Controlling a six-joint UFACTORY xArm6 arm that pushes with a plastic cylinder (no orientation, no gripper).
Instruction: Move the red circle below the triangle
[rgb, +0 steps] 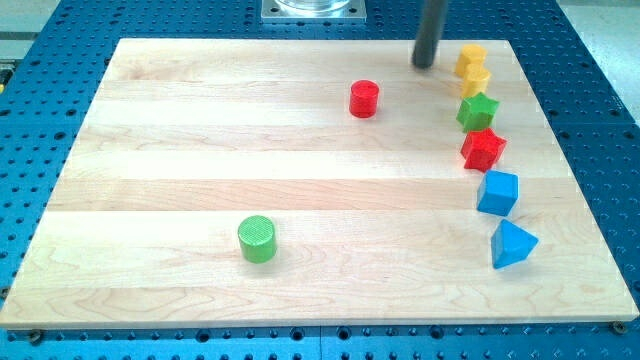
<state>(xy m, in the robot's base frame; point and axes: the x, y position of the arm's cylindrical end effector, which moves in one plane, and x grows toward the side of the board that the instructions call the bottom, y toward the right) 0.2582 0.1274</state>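
The red circle is a short red cylinder standing on the wooden board a little above the middle. The blue triangle lies near the board's right edge, low down. My tip is the end of the dark rod near the board's top edge, to the right of and slightly above the red circle, apart from it. It is just left of the upper yellow block.
Down the right side run the upper yellow block, a second yellow block, a green star, a red star and a blue cube. A green cylinder stands at the lower left. A blue perforated table surrounds the board.
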